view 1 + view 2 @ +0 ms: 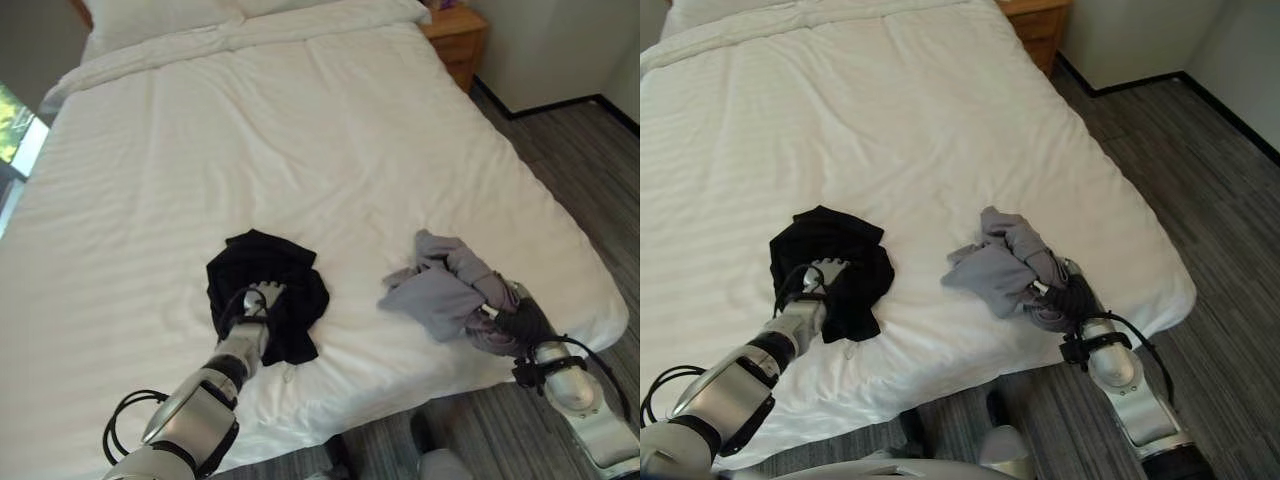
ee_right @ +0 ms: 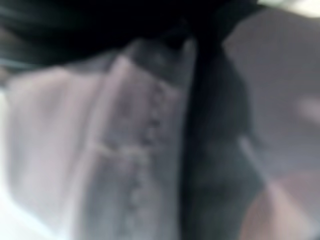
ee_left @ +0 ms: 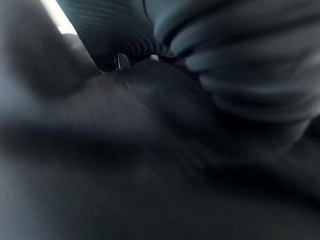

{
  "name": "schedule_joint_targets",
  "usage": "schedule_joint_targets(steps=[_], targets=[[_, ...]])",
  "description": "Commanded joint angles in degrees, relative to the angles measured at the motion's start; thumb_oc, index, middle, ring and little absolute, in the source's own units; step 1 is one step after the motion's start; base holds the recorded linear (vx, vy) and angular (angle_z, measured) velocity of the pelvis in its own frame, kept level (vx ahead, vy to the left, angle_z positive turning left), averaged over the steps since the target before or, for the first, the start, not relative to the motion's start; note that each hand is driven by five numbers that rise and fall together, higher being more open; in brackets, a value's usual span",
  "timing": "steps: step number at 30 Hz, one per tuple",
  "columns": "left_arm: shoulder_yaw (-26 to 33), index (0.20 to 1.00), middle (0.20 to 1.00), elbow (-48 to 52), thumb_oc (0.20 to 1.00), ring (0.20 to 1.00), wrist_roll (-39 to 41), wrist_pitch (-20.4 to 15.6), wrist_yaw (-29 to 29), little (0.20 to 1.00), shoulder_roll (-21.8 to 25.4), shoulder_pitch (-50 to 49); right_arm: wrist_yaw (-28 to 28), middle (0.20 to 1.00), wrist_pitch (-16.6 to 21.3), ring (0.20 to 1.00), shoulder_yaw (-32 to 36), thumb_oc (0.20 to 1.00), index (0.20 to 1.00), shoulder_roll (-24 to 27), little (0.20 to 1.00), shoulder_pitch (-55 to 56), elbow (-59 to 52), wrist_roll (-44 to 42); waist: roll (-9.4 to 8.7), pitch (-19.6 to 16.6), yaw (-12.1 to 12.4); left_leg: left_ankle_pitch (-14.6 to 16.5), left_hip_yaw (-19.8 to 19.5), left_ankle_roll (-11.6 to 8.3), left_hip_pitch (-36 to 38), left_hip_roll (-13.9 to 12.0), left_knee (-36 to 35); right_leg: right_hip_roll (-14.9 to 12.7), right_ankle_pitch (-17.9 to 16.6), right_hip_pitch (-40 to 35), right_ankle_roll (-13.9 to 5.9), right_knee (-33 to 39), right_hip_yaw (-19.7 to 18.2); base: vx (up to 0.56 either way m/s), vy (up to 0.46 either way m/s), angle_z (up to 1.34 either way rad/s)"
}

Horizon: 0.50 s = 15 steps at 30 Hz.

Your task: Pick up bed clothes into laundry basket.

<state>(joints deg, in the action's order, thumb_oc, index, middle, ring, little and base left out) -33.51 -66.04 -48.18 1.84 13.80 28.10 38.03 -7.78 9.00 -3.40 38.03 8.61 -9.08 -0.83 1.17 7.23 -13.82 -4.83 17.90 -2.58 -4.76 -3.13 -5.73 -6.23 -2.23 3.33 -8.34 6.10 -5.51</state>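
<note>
My left hand point(image 1: 258, 305) rests on the black garment point(image 1: 268, 290), my right hand point(image 1: 1068, 297) grips the grey garment point(image 1: 1002, 266); I cannot tell the left hand's grip. Both clothes lie on the bed point(image 1: 300, 130); nothing is collected yet.

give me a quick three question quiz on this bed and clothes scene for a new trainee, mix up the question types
1. True or false: the black garment lies nearer the robot's left side than the grey garment.
2. Multiple choice: the right hand is at
A. the pillows
B. the grey garment by the bed's near edge
C. the nightstand
3. Fill in: the left hand rests on the ____ garment.

Key: 1 true; 2 B; 3 black.
</note>
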Motion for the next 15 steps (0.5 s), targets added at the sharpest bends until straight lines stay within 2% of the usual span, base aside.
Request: schedule_joint_targets(steps=[1,2,3,5,6,7,8,9,10,11,12,14,15], targets=[[5.9,0.200,0.200,-0.3,0.200,0.200,9.6,-0.5,3.0,0.200,13.1,5.7,-2.7,0.200,8.4,0.200,14.1,0.200,0.200,2.0,0.200,-0.6,-8.5,-5.2,-2.97,2.8,1.0,8.4,0.3,-3.18,6.7,-2.4,0.7,-5.5,-2.2,2.1,-6.66,-1.1,2.2,-0.02,0.045,-0.45],[8.1,0.200,0.200,5.0,0.200,0.200,12.1,-1.3,6.5,0.200,16.0,6.2,-4.1,0.200,9.5,0.200,17.3,0.200,0.200,2.2,0.200,0.7,-9.9,-3.9,-2.69,3.0,1.2,8.7,0.1,-3.24,6.9,-2.4,0.7,-6.0,-2.0,1.5,-6.66,-1.1,3.3,-0.09,-0.005,-0.26],[9.5,0.200,0.200,9.8,0.200,0.200,12.7,-1.6,8.7,0.200,17.4,5.3,-5.6,0.200,10.4,0.200,19.1,0.200,0.200,1.8,0.200,1.3,-11.1,-2.4,-2.68,3.4,1.1,8.2,-0.1,-3.33,6.6,-2.4,0.7,-6.2,-3.2,1.2,-6.66,-1.1,4.6,-0.09,-0.018,0.13],[13.0,0.200,0.200,19.3,0.200,0.200,15.0,-2.4,11.5,0.200,22.2,5.6,-8.0,0.200,10.6,0.200,23.1,0.200,0.200,1.9,0.200,1.2,-12.2,0.4,-1.91,4.4,2.2,8.1,0.6,-3.18,6.3,-3.2,0.7,-6.8,-2.6,0.9,-6.66,-3.2,9.6,-0.17,-0.013,0.28],[17.1,0.200,0.200,26.9,0.200,0.200,16.8,-3.2,12.6,0.200,25.6,3.9,-9.3,0.200,9.8,0.200,25.8,0.200,0.200,1.2,0.200,0.7,-12.2,2.3,-1.37,4.8,3.9,7.3,1.9,-2.99,5.6,-4.0,0.7,-7.9,-1.4,0.9,-6.66,-6.0,14.8,-0.29,0.030,-0.06],[26.8,0.200,0.200,41.6,0.200,0.200,19.2,-4.6,14.2,0.200,27.3,-4.6,-10.5,0.200,8.7,0.200,28.0,0.200,0.200,-0.9,0.200,0.1,-13.4,5.3,-1.19,5.1,6.8,6.2,4.3,-2.77,5.4,-5.4,0.7,-9.2,1.4,-0.3,-5.52,-10.5,21.1,-0.25,0.020,-0.51],[28.2,0.200,0.200,42.7,0.200,0.200,19.1,-4.4,13.9,0.200,27.3,-6.2,-10.5,0.200,8.6,0.200,27.7,0.200,0.200,-0.7,0.200,0.1,-13.7,5.4,-1.07,5.1,6.5,5.8,4.5,-2.78,5.4,-5.4,0.7,-9.2,1.3,0.0,-5.30,-10.7,20.9,-0.28,0.000,-0.94],[35.6,0.200,0.200,51.4,0.200,0.200,21.0,-6.8,15.2,0.200,24.0,-13.9,-11.3,0.200,7.4,0.200,28.6,0.200,0.200,-2.3,0.200,-1.1,-13.6,7.9,-1.23,4.2,9.2,4.9,6.9,-2.68,5.5,-6.6,0.7,-10.5,2.7,-2.4,-4.67,-13.2,25.0,-0.14,-0.020,-0.75],[37.7,0.200,0.200,53.0,0.200,0.200,20.9,-6.7,14.8,0.200,23.7,-16.3,-11.4,0.200,7.2,0.200,27.9,0.200,0.200,-1.8,0.200,-1.2,-13.8,8.1,-0.99,4.1,8.8,5.0,7.3,-2.73,5.9,-6.6,0.7,-10.6,2.9,-2.4,-4.66,-13.4,24.6,-0.18,-0.031,-0.50],[39.5,0.200,0.200,56.8,0.200,0.200,25.0,-9.7,14.9,0.200,20.3,-19.3,-11.8,0.200,6.5,0.200,28.4,0.200,0.200,-2.7,0.200,-2.4,-13.8,9.3,-1.26,3.4,10.6,4.2,8.6,-2.53,5.5,-7.1,0.7,-11.7,2.6,-4.1,-4.45,-14.6,27.0,-0.15,-0.033,-0.52],[42.0,0.200,0.200,65.7,0.200,0.200,29.3,-12.0,13.5,0.200,15.6,-23.7,-12.6,0.200,5.3,0.200,27.8,0.200,0.200,-2.8,0.200,-3.7,-14.1,10.9,-1.22,2.7,12.0,3.6,10.4,-2.21,5.5,-7.5,0.7,-13.4,1.8,-5.5,-4.73,-16.4,29.1,-0.23,-0.072,-0.60],[39.8,0.200,0.200,74.9,0.200,0.200,32.9,-14.7,10.7,0.200,9.4,-26.4,-13.2,0.200,3.2,0.200,25.5,0.200,0.200,-4.3,0.200,-7.8,-14.2,13.1,-1.65,0.9,14.9,2.4,13.2,-1.73,4.7,-8.3,0.7,-16.1,0.1,-8.8,-5.14,-18.5,33.6,-0.25,-0.127,-0.76],[34.9,0.200,0.200,80.8,0.200,0.200,35.2,-15.3,9.3,0.200,4.8,-26.6,-14.1,0.200,0.9,0.200,23.0,0.200,0.200,-5.8,0.200,-10.5,-13.7,15.2,-2.29,-0.3,16.6,1.5,16.3,-1.40,4.2,-9.2,0.9,-18.3,-3.5,-11.3,-6.40,-20.0,37.4,-0.17,-0.129,-0.95]])
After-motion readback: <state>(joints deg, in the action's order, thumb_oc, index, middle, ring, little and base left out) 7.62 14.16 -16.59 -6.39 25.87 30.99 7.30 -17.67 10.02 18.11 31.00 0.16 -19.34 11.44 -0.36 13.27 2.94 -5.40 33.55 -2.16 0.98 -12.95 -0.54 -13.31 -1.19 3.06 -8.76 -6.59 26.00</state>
